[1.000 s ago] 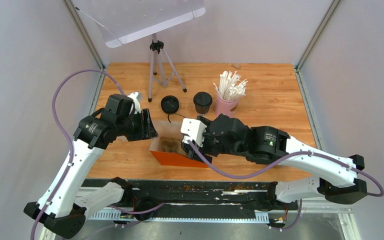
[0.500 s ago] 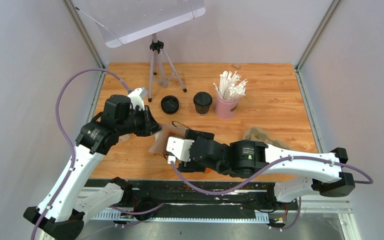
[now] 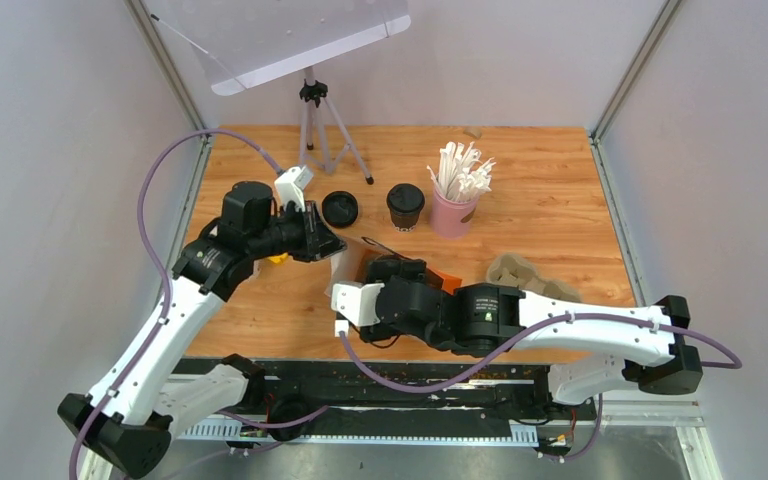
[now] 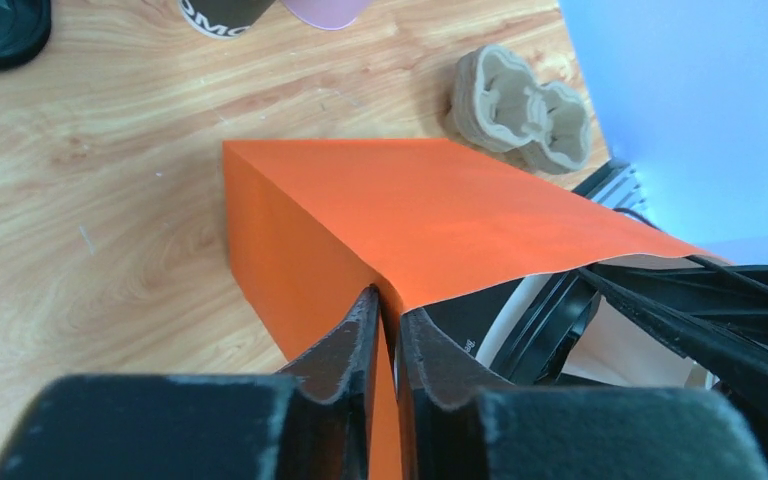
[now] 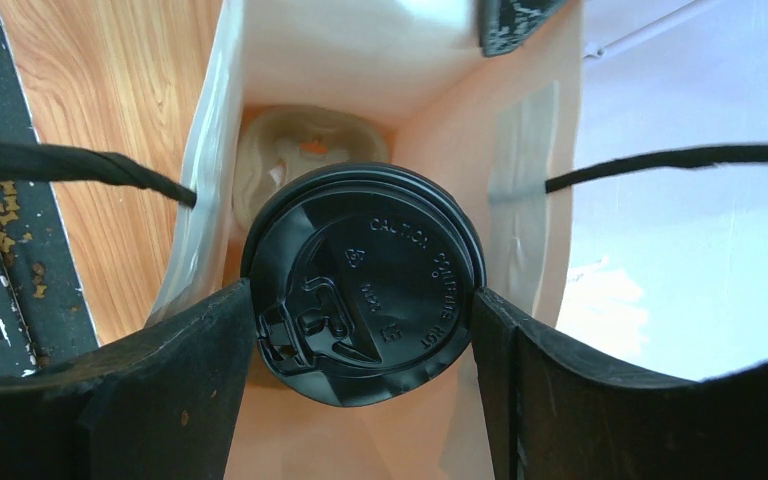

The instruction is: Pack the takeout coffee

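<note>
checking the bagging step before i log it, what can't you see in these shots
- Right wrist view: the held cup shows only its lid, so whether it sits in the pulp tray below is unclear.
- Top view: the right arm covers the orange bag's mouth.
- Left wrist view: the table cup is cut off by the top edge.

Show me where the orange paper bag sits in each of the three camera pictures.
Top external: orange bag, mid-table, partly hidden by the right arm.
Left wrist: fills the centre, rim pinched by the left gripper.
Right wrist: seen from inside, pale walls around the lidded coffee cup.
Shared landmark: the wooden table, in all three views.
</note>
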### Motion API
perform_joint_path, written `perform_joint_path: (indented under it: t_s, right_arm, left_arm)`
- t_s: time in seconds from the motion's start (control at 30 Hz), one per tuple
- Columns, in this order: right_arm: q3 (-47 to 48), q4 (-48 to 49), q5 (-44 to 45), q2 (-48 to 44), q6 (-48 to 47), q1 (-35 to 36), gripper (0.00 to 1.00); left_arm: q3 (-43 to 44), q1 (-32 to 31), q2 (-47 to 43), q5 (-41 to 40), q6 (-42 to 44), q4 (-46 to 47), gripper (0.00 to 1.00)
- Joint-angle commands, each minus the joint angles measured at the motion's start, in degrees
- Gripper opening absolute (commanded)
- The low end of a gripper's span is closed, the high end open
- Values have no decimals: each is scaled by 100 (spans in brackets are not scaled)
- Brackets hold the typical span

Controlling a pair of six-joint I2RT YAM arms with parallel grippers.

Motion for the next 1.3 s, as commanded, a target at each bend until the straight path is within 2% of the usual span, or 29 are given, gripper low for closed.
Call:
perform_joint_path:
  t_s: [0.0,0.1,0.2,0.33,0.5,0.77,0.93,1.1,1.27]
  right_arm:
    - [-287,491,-15,-82,-103,-67,73]
    - [-567,585,-69,-99,20,-63,73]
    - [-775,650,-191,-192,103,-60,72]
    - [-930,458,-512,-284,174,-46,72]
    - [-1080,448,-502,-440,243,-36,72]
    - [-1020,491,-458,-392,375,-36,71]
    - [-1102,553,-457,-388,434,-27,71]
    - [-1109,545,-399,-372,487,-20,71]
    - [-1014,362,-169,-240,585,-23,72]
  left_arm:
    - [649,3,274,-115,607,-531,22]
    - [726,4,157,-197,761,-832,36]
    - [726,3,-49,-143,510,-1050,53]
    - [600,5,-368,-285,350,-1627,62]
    - [499,2,-628,-175,363,-2191,66]
    - [6,2,-818,443,278,-1925,70]
    - [-60,0,-863,453,288,-1789,70]
    - [-265,-19,-854,394,364,-1538,63]
    - [-375,-167,-836,345,348,-1212,61]
